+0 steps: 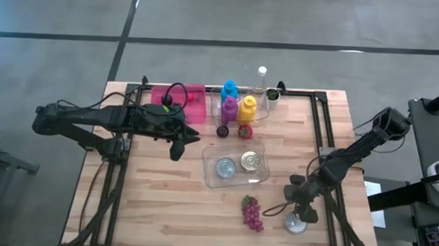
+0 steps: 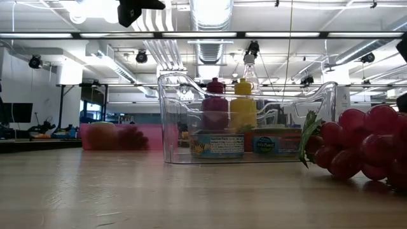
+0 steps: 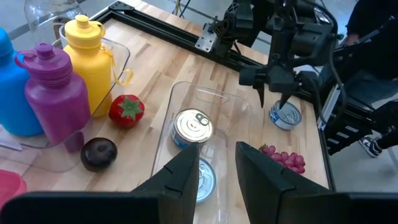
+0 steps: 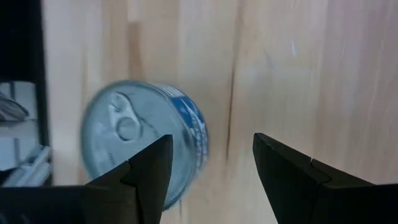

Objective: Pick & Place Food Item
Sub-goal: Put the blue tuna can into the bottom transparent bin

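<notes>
Currently the right gripper [image 4: 211,168] has its fingers spread and empty, hanging above the tin can [image 4: 146,140], which sits off to one side of the gap, near the table's [image 1: 163,217] right front edge beside the grapes [image 1: 253,213]. Step in hand: approach for the pick. Next move likely needs recentring over the can, then descent. Left gripper [image 3: 216,177] waits part-open near the clear bin [image 1: 212,158].

I see a butcher-block wooden table [image 1: 164,202] carrying a clear bin [image 1: 234,181], a loose tin can [image 1: 296,224], red grapes [image 1: 253,213], a strawberry [image 1: 245,131], a plum [image 1: 223,130] and a pink container [image 1: 198,106].
</notes>
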`<state>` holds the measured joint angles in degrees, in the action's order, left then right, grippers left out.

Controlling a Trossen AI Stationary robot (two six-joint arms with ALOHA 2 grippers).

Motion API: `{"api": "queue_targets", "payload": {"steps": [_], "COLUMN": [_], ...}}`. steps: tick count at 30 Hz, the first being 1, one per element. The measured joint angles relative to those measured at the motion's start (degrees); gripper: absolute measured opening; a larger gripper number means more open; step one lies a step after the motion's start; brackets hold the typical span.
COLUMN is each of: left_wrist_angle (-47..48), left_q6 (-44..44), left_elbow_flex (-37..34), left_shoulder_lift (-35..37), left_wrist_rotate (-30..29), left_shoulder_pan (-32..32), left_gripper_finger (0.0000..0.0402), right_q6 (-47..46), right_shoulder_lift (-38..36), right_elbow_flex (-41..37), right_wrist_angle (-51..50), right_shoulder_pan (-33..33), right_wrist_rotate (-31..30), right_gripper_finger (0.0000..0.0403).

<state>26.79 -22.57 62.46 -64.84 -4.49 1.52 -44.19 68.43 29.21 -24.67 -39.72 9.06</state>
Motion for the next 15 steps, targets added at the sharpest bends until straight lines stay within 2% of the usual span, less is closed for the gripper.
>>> {"api": "queue_targets", "payload": {"steps": [11,15], "left_wrist_angle": [0.0,0.0], "left_q6": [0.0,0.0], "left_elbow_flex": [0.0,0.0], "left_shoulder_lift": [0.0,0.0], "left_wrist_rotate": [0.0,0.0], "left_shoulder_pan": [0.0,0.0], "left_gripper_finger": [0.0108,0.0108], "right_q6": [0.9,0.8], "right_shoulder_lift": [3.5,3.4], "right_elbow_flex": [0.7,1.1], "right_wrist_angle": [0.1,-0.3], "right_shoulder_pan": [-0.2,-0.2], "right_wrist_rotate": [0.5,0.4], "right_gripper_finger": [0.0218,0.0202]}}
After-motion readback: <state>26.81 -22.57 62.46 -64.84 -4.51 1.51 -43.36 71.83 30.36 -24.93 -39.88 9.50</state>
